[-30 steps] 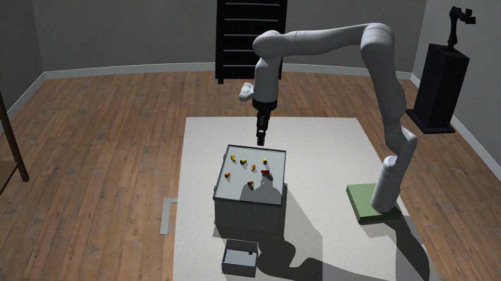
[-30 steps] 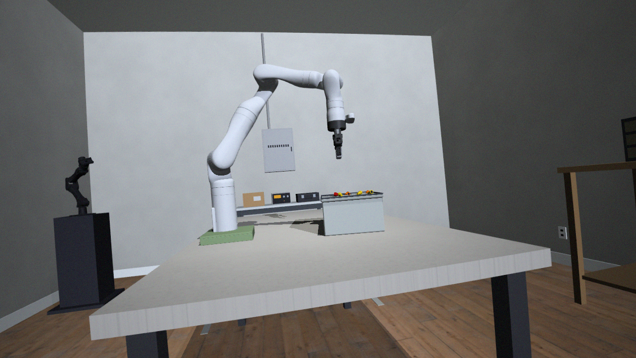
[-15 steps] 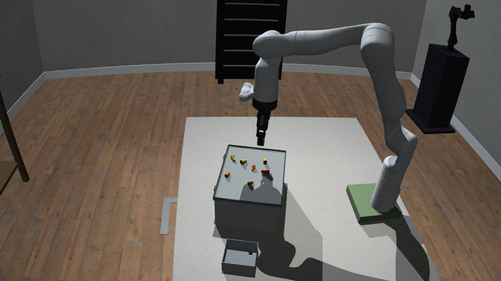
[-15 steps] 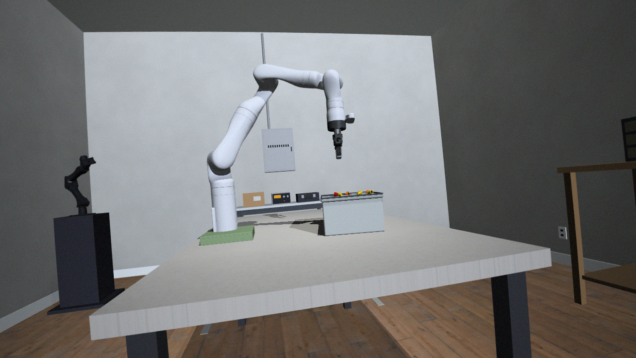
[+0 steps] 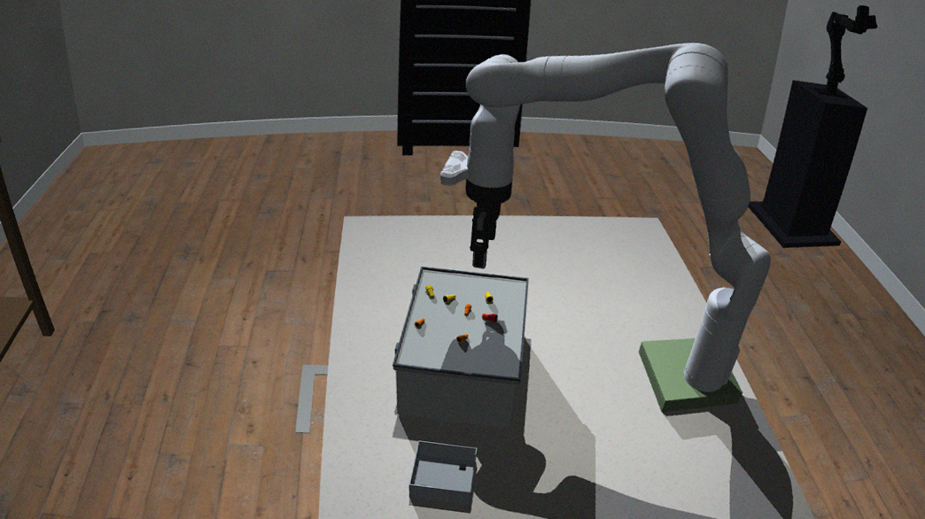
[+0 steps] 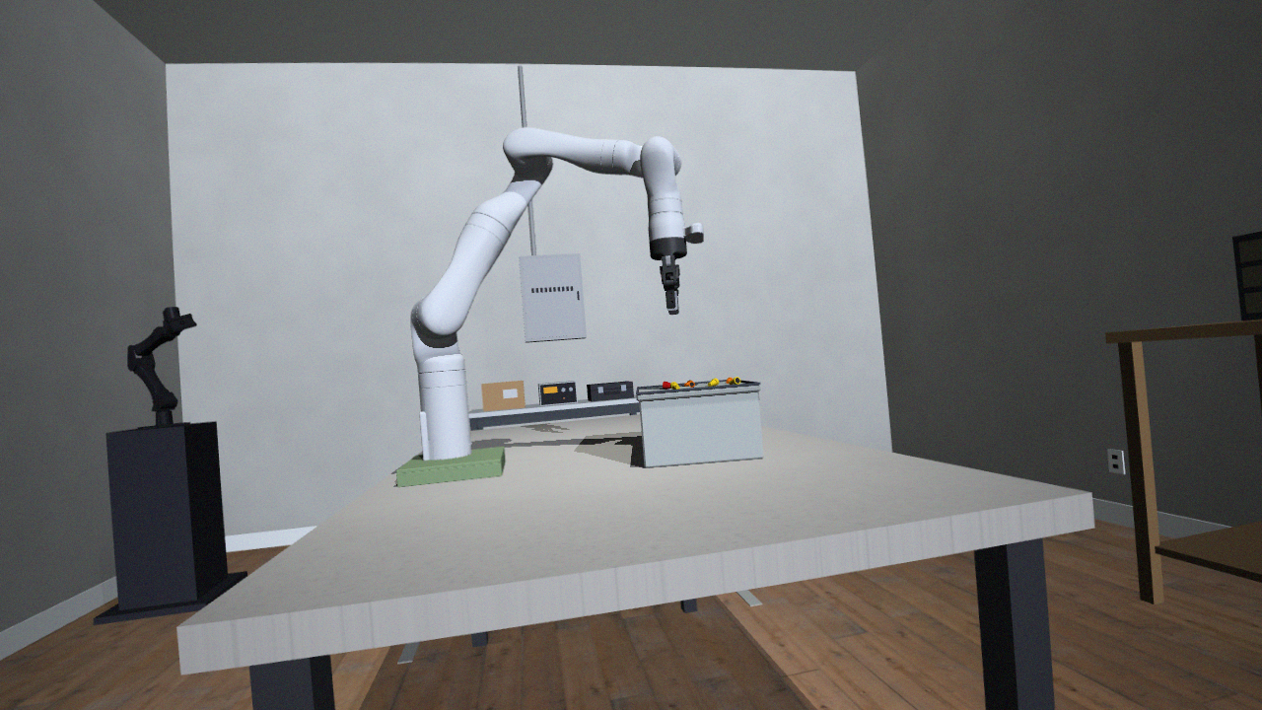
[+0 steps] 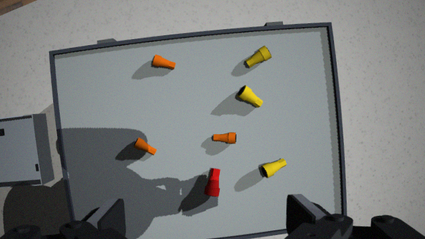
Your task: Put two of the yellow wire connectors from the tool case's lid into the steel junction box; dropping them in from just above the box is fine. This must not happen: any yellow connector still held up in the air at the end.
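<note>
Three yellow wire connectors lie on the tool case's lid [image 5: 426, 353] [image 7: 186, 109]. One yellow connector [image 5: 430, 291] [image 7: 258, 56] lies near the lid's far edge in the wrist view. A second yellow connector [image 5: 449, 298] [image 7: 250, 96] lies close to it. A third yellow connector [image 5: 489, 297] [image 7: 273, 168] lies apart from them, nearer the fingers in the wrist view. My gripper [image 5: 478, 263] [image 6: 672, 311] [image 7: 206, 215] is open and empty, high above the lid. The steel junction box [image 5: 440, 498] [image 7: 20, 151] stands beside the case, with no connector seen inside; the exterior view does not show it.
Orange connectors [image 5: 418, 322] [image 7: 224, 137] and a red connector [image 5: 490, 317] [image 7: 213, 182] share the lid. The lid has a raised dark rim [image 7: 338, 126]. The case [image 6: 701, 430] stands tall on the table [image 6: 617, 538]. The arm's green base [image 5: 667, 377] [image 6: 452, 469] is off to one side.
</note>
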Robot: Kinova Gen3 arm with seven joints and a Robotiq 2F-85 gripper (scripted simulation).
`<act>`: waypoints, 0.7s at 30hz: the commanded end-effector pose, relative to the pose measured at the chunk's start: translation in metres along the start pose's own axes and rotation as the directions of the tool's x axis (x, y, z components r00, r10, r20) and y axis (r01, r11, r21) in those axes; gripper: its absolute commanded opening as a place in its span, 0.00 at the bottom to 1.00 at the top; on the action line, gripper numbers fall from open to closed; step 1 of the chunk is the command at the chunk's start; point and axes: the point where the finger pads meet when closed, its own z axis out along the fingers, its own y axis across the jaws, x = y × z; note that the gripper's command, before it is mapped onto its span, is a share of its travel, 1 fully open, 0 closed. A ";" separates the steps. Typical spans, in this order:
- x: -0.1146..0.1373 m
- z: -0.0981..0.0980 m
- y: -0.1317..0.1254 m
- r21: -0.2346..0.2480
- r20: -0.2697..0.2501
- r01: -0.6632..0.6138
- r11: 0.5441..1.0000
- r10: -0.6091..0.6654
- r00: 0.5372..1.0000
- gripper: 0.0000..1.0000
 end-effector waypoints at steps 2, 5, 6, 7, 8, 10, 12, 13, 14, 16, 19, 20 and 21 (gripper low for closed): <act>0.001 -0.002 0.001 -0.001 0.000 -0.067 0.998 0.067 0.998 1.00; 0.002 -0.002 0.001 -0.001 0.001 -0.090 0.996 0.090 0.996 1.00; 0.002 -0.003 0.001 -0.001 0.001 -0.114 0.994 0.114 0.994 1.00; 0.002 -0.003 0.001 -0.001 0.002 -0.139 0.990 0.139 0.990 1.00; 0.003 -0.004 0.002 -0.001 0.002 -0.167 0.986 0.167 0.986 1.00; 0.004 -0.005 0.002 -0.001 0.003 -0.226 0.974 0.226 0.974 1.00; 0.004 -0.007 0.003 -0.001 0.004 -0.290 0.957 0.290 0.957 1.00; 0.005 -0.007 0.003 -0.001 0.005 -0.324 0.946 0.324 0.946 1.00; 0.005 -0.008 0.003 -0.001 0.005 -0.358 0.934 0.358 0.934 1.00; 0.007 -0.010 0.003 -0.001 0.006 -0.427 0.904 0.427 0.904 1.00; 0.008 -0.013 0.004 -0.002 0.006 -0.532 0.847 0.532 0.846 1.00; 0.008 -0.013 0.004 -0.002 0.006 -0.532 0.847 0.532 0.846 1.00; 0.008 -0.013 0.004 -0.002 0.006 -0.532 0.847 0.532 0.846 1.00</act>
